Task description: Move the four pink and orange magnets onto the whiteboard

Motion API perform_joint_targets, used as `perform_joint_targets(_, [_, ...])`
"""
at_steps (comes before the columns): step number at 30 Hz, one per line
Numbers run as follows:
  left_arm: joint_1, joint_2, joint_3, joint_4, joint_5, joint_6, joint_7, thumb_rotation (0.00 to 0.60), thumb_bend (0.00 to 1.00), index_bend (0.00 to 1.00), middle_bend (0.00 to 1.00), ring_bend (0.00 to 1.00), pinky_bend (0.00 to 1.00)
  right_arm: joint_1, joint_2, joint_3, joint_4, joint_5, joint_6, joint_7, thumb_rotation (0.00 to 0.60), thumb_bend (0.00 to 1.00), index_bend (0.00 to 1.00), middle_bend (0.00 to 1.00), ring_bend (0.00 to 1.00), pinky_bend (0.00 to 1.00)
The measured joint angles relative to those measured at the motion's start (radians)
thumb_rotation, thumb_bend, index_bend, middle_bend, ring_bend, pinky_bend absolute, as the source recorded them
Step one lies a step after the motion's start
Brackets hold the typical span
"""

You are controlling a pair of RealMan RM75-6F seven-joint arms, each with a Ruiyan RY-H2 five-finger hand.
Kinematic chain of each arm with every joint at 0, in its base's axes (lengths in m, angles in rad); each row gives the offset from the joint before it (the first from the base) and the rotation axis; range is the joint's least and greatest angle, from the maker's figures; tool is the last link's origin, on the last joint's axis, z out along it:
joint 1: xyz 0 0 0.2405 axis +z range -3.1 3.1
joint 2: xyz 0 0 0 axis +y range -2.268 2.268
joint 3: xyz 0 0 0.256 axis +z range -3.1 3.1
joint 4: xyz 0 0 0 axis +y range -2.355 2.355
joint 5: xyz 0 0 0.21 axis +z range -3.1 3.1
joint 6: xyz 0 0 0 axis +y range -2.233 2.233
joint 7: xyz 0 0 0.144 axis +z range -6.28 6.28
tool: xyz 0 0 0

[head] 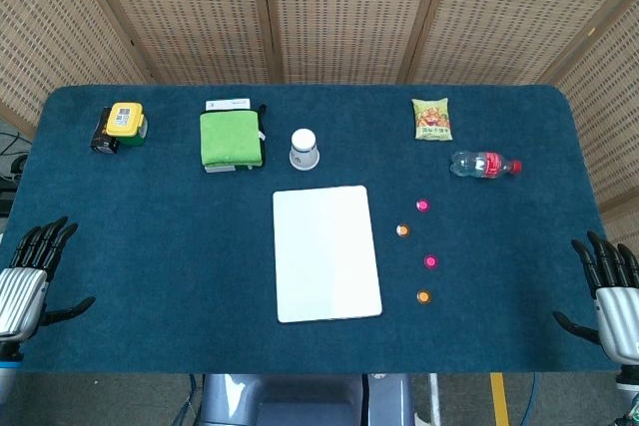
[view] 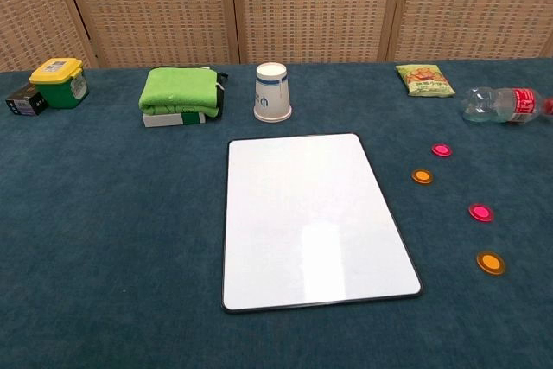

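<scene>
So nothing had been moved onto the whiteboard (head: pixel 326 253) at this point, it was sat bare in the middle of the worktop (head: pixel 150 236) with its long axis running away from the robot. All four magnets were lined up in a loose zigzag just off its right edge: far pink magnet (head: pixel 422 206), far orange magnet (head: pixel 402 230), near pink magnet (head: pixel 430 261) and near orange magnet (head: pixel 423 296). That's the bit that mattered, since the right hand (head: pixel 611 289) was parked at the right edge of the worktop, much nearer to them than the left hand (head: pixel 30 276), which was way over on the far side of the board. Both hands were seen with fingers spread wide, nothing held or touched. The near orange one was probably the easiest first grab, with only a short carry leftward needed.
</scene>
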Motion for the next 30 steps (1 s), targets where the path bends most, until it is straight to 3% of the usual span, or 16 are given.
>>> perform_joint_targets(13, [-0.003, 0.000, 0.001, 0.000, -0.006, -0.012, 0.008, 0.600, 0.02, 0.00, 0.00, 0.00, 0.00, 0.044, -0.007, -0.002, 0.015, -0.043, -0.048, 0.108, 0.600, 0.00, 0.00, 0.00, 0.00, 0.00])
perform_joint_targets(16, [-0.007, 0.002, -0.001, -0.006, -0.012, -0.022, 0.012, 0.600, 0.02, 0.00, 0.00, 0.00, 0.00, 0.097, -0.006, 0.012, 0.021, -0.057, -0.099, 0.131, 0.600, 0.00, 0.07, 0.00, 0.00, 0.00])
perform_joint_targets(25, [-0.011, 0.007, -0.005, -0.016, -0.017, -0.027, -0.001, 0.600, 0.02, 0.00, 0.00, 0.00, 0.00, 0.299, -0.017, 0.088, 0.018, -0.010, -0.376, 0.150, 0.600, 0.00, 0.35, 0.00, 0.00, 0.00])
perform_joint_targets(30, [-0.015, 0.008, -0.003, -0.015, -0.018, -0.037, -0.004, 0.600, 0.02, 0.00, 0.00, 0.00, 0.00, 0.435, -0.067, 0.138, 0.068, 0.076, -0.552, 0.102, 0.600, 0.06, 0.37, 0.00, 0.00, 0.00])
